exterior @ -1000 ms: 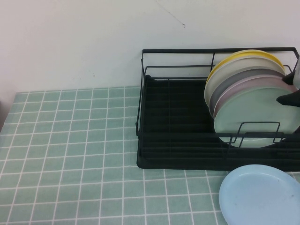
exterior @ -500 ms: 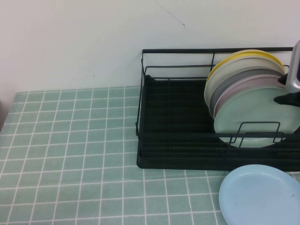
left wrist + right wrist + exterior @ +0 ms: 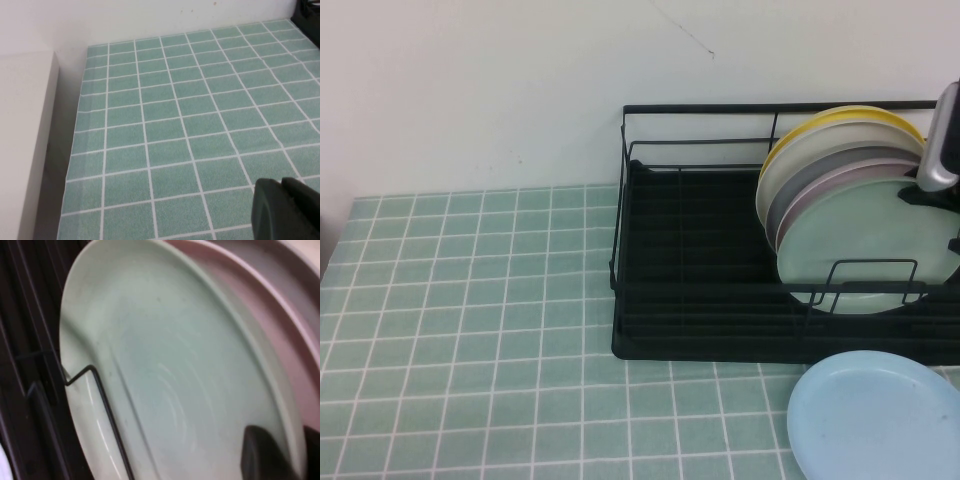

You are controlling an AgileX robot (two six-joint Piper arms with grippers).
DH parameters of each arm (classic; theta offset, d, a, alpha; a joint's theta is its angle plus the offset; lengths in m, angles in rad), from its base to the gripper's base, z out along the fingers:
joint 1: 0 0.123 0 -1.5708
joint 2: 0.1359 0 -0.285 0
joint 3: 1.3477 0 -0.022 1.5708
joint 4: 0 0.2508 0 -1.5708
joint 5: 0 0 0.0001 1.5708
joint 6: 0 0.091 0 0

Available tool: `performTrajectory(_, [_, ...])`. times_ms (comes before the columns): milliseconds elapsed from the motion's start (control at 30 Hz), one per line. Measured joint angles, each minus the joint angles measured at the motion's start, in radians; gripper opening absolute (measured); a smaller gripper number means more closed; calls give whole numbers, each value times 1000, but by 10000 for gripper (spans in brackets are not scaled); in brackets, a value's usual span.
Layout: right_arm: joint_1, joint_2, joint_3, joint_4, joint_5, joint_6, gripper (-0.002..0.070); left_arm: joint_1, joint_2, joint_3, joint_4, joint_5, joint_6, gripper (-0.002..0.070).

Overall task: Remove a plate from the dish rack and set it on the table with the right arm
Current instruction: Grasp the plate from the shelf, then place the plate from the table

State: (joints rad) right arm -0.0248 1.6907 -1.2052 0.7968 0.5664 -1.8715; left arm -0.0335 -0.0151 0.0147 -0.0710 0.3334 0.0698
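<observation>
Currently, I read the task as at the approach stage: the plate stands on edge at the front of the stack in the dish rack, against the pale pink plate, and nothing of it has been lifted toward the table. The right gripper is at the plate's right rim, and I cannot tell whether it is parted or closed. The left gripper hangs over bare tiles well apart from the rack, its state equally unclear; grasp, lift-out and placement remain.
</observation>
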Motion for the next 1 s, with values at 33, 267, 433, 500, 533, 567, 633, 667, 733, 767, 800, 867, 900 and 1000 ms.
performTrajectory(33, [0, 0, 0, 0, 0, 0, 118, 0, 0, 0, 0, 0, 0, -3])
performTrajectory(267, [0, -41, 0, -4, 25, 21, 87, 0, 0, 0, 0, 0, 0, -3])
performTrajectory(433, [0, -169, 0, -113, 34, 236, 87, 0, 0, 0, 0, 0, 0, -3])
performTrajectory(500, [0, -219, 0, -175, 38, 325, 87, 0, 0, 0, 0, 0, 0, -3])
performTrajectory(533, [0, -258, -2, -219, 40, 401, 86, 0, 0, 0, 0, 0, 0, -3])
performTrajectory(567, [0, -291, -2, -252, 60, 470, 84, 0, 0, 0, 0, 0, 0, -3])
performTrajectory(633, [0, -350, -2, -308, 106, 596, 84, 0, 0, 0, 0, 0, 0, -3])
performTrajectory(667, [0, -383, -2, -330, 131, 674, 84, 0, 0, 0, 0, 0, 0, -3])
performTrajectory(733, [0, -449, -2, -365, 182, 832, 84, 0, 0, 0, 0, 0, 0, -3])
performTrajectory(767, [0, -480, -2, -385, 219, 910, 84, 0, 0, 0, 0, 0, 0, -3])
performTrajectory(800, [0, -504, -2, -405, 260, 973, 84, 0, 0, 0, 0, 0, 0, -3])
performTrajectory(867, [0, -563, 12, -461, 337, 1147, 84, 0, 0, 0, 0, 0, 0, -3])
performTrajectory(900, [0, -593, 28, -490, 374, 1239, 84, 0, 0, 0, 0, 0, 0, -3])
performTrajectory(1000, [0, -670, 100, -561, 446, 1454, 83, 0, 0, 0, 0, 0, 0, -3])
